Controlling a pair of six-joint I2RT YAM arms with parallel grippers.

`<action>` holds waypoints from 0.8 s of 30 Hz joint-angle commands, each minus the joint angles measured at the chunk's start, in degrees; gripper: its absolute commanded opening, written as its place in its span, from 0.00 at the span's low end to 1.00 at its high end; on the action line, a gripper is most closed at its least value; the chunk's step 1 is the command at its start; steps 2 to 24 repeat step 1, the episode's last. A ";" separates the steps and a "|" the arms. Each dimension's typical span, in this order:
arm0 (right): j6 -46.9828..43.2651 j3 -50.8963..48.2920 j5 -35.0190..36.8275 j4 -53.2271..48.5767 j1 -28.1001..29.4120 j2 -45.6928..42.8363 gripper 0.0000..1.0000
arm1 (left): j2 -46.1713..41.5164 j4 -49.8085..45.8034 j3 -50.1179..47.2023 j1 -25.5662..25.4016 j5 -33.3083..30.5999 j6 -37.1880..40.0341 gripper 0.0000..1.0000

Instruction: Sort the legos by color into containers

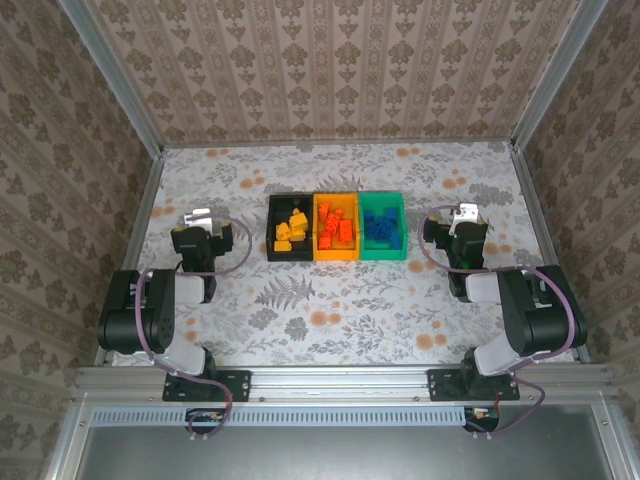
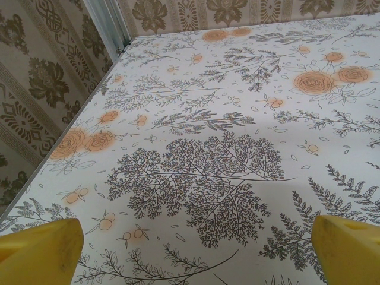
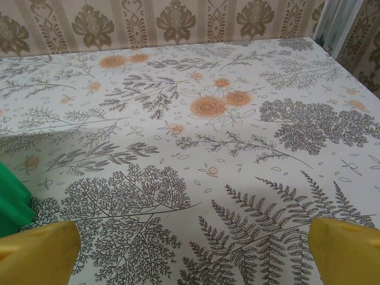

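Table (image 1: 330, 300): floral-patterned and walled on three sides; bears the bins at mid-depth, where both arms can reach.
Containers (image 1: 313, 258): one joined row, black bin (image 1: 270, 230), orange bin (image 1: 335, 257), green bin (image 1: 383, 255) from left to right; centred between the arms, probably so either can drop into any bin.
Left gripper (image 1: 197, 215) (image 2: 195, 252): low over bare table, left of the black bin and apart from it; yellow fingers (image 2: 41, 252) spread wide, gripping nothing.
Right gripper (image 1: 465, 212) (image 3: 193, 252): right of the green bin, whose corner (image 3: 12, 202) edges the wrist view; likewise wide open and empty.
Legos (image 1: 292, 228): yellow-orange in black, red-orange (image 1: 335, 228) in orange, blue (image 1: 380, 228) in green; sorting judged complete or nearly so, hence arms idle at the sides.
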 commanded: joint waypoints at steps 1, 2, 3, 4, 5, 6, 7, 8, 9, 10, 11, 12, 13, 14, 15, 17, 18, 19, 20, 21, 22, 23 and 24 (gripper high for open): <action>-0.17 -0.46 -0.89 1.57 -0.09 0.28 1.00 | 0.21 1.75 -0.24 0.00 0.19 -0.93 1.00; -0.17 -0.46 -0.89 1.57 -0.09 0.28 1.00 | 0.21 1.75 -0.24 0.00 0.19 -0.93 1.00; -0.17 -0.46 -0.89 1.57 -0.09 0.28 1.00 | 0.21 1.75 -0.24 0.00 0.19 -0.93 1.00; -0.17 -0.46 -0.89 1.57 -0.09 0.28 1.00 | 0.21 1.75 -0.24 0.00 0.19 -0.93 1.00; -0.17 -0.46 -0.89 1.57 -0.09 0.28 1.00 | 0.21 1.75 -0.24 0.00 0.19 -0.93 1.00; -0.17 -0.46 -0.89 1.57 -0.09 0.28 1.00 | 0.21 1.75 -0.24 0.00 0.19 -0.93 1.00; -0.17 -0.46 -0.89 1.57 -0.09 0.28 1.00 | 0.21 1.75 -0.24 0.00 0.19 -0.93 1.00; -0.17 -0.46 -0.89 1.57 -0.09 0.28 1.00 | 0.21 1.75 -0.24 0.00 0.19 -0.93 1.00; -0.17 -0.46 -0.89 1.57 -0.09 0.28 1.00 | 0.21 1.75 -0.24 0.00 0.19 -0.93 1.00; -0.17 -0.46 -0.89 1.57 -0.09 0.28 1.00 | 0.21 1.75 -0.24 0.00 0.19 -0.93 1.00; -0.17 -0.46 -0.89 1.57 -0.09 0.28 1.00 | 0.21 1.75 -0.24 0.00 0.19 -0.93 1.00; -0.17 -0.46 -0.89 1.57 -0.09 0.28 1.00 | 0.21 1.75 -0.24 0.00 0.19 -0.93 1.00; -0.17 -0.46 -0.89 1.57 -0.09 0.28 1.00 | 0.21 1.75 -0.24 0.00 0.19 -0.93 1.00; -0.17 -0.46 -0.89 1.57 -0.09 0.28 1.00 | 0.21 1.75 -0.24 0.00 0.19 -0.93 1.00; -0.17 -0.46 -0.89 1.57 -0.09 0.28 1.00 | 0.21 1.75 -0.24 0.00 0.19 -0.93 1.00; -0.17 -0.46 -0.89 1.57 -0.09 0.28 1.00 | 0.21 1.75 -0.24 0.00 0.19 -0.93 1.00; -0.17 -0.46 -0.89 1.57 -0.09 0.28 1.00 | 0.21 1.75 -0.24 0.00 0.19 -0.93 1.00; -0.17 -0.46 -0.89 1.57 -0.09 0.28 1.00 | 0.21 1.75 -0.24 0.00 0.19 -0.93 1.00; -0.17 -0.46 -0.89 1.57 -0.09 0.28 1.00 | 0.21 1.75 -0.24 0.00 0.19 -0.93 1.00; -0.17 -0.46 -0.89 1.57 -0.09 0.28 1.00 | 0.21 1.75 -0.24 0.00 0.19 -0.93 1.00; -0.17 -0.46 -0.89 1.57 -0.09 0.28 1.00 | 0.21 1.75 -0.24 0.00 0.19 -0.93 1.00; -0.17 -0.46 -0.89 1.57 -0.09 0.28 1.00 | 0.21 1.75 -0.24 0.00 0.19 -0.93 1.00; -0.17 -0.46 -0.89 1.57 -0.09 0.28 1.00 | 0.21 1.75 -0.24 0.00 0.19 -0.93 1.00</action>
